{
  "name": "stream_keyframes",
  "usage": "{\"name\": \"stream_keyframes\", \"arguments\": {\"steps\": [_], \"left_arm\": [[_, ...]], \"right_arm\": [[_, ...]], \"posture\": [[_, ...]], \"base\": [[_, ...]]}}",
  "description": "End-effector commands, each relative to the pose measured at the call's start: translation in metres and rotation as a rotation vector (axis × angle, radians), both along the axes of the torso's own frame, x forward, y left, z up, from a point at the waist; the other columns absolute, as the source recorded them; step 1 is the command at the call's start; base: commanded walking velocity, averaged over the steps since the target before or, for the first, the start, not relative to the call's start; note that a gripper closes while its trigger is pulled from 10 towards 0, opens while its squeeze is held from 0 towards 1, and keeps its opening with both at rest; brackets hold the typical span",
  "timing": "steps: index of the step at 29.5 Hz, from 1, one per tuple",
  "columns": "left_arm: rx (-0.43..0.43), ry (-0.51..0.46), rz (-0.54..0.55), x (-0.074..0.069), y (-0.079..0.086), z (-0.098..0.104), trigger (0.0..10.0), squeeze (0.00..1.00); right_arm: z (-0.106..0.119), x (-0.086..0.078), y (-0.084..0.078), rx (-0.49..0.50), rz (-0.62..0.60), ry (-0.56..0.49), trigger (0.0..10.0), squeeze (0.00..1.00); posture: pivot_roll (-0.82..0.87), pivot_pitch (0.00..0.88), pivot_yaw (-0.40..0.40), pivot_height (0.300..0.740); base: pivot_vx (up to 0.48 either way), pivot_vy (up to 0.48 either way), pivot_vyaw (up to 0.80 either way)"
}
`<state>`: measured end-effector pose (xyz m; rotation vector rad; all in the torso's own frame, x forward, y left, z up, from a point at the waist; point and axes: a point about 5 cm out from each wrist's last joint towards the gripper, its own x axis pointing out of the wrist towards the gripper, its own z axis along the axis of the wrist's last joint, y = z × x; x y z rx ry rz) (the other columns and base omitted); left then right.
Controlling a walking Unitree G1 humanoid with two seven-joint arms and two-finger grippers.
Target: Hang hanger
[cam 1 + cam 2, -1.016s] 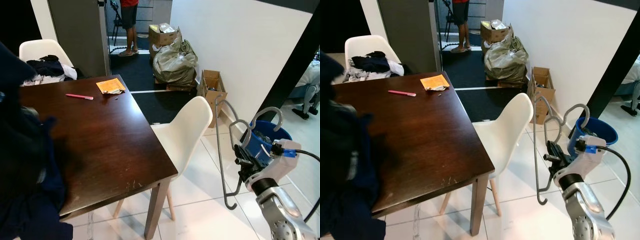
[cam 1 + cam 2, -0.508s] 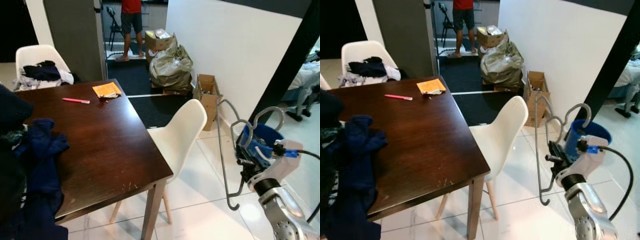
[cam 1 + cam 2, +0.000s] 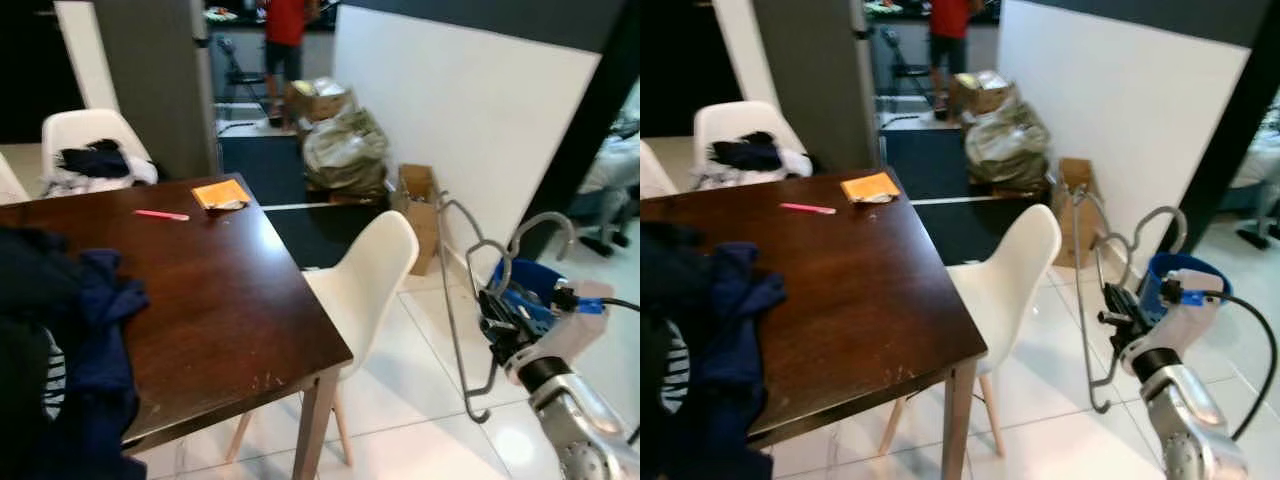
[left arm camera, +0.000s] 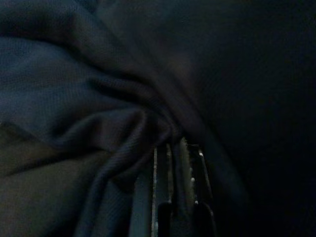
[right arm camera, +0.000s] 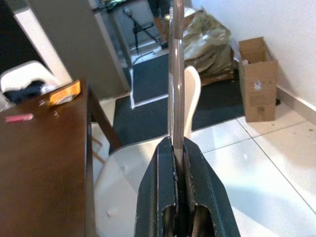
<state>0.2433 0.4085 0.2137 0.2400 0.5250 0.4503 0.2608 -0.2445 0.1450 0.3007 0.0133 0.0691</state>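
Carrying step, most likely. Right gripper (image 5: 178, 148) pinched tight on the grey hanger (image 3: 1087, 290), held up beside the white chair (image 3: 1012, 268). Left gripper (image 4: 178, 163) squeezed on dark cloth (image 4: 98, 89). Next: find a rail, then hook it on.

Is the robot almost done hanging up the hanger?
Not yet. Picking up looks done: the right hand is shut on the grey hanger, holding it up beside the white chair. The left hand is pinching dark cloth. Still left: hooking the hanger on something; no rail or hook can be made out.
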Motion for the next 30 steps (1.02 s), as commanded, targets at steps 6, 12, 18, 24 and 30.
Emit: {"name": "stream_keyframes", "arguments": {"steps": [6,12,18,24,30], "left_arm": [[0.266,0.301,-0.023,-0.03,0.019,-0.006,0.0,0.0],[0.364,0.169,0.059,-0.027,0.015,0.01,6.7,0.73],[0.612,-0.062,0.187,-0.025,0.021,0.072,10.0,1.0],[0.754,-0.187,0.213,-0.025,0.017,0.105,10.0,1.0],[0.924,-0.322,0.202,-0.023,-0.004,0.141,10.0,1.0]], "right_arm": [[0.001,-0.001,-0.004,0.005,-0.007,0.004,10.0,0.0],[0.002,-0.002,-0.004,0.0,-0.003,0.006,10.0,0.0],[0.002,-0.004,-0.004,0.004,-0.005,0.006,10.0,0.0],[0.002,-0.004,-0.004,0.006,-0.004,0.007,10.0,0.0],[0.002,-0.003,-0.003,0.011,-0.003,0.006,10.0,0.0]], "posture": [[0.02,0.022,-0.083,0.74],[0.01,0.023,-0.083,0.74],[0.0,0.021,-0.075,0.74],[0.0,0.021,-0.074,0.74],[0.01,0.019,-0.07,0.74]], "base": [[0.0,0.0,0.0],[0.0,0.0,0.0],[0.0,0.0,0.0],[0.0,0.0,0.0],[0.0,0.0,0.0]]}}
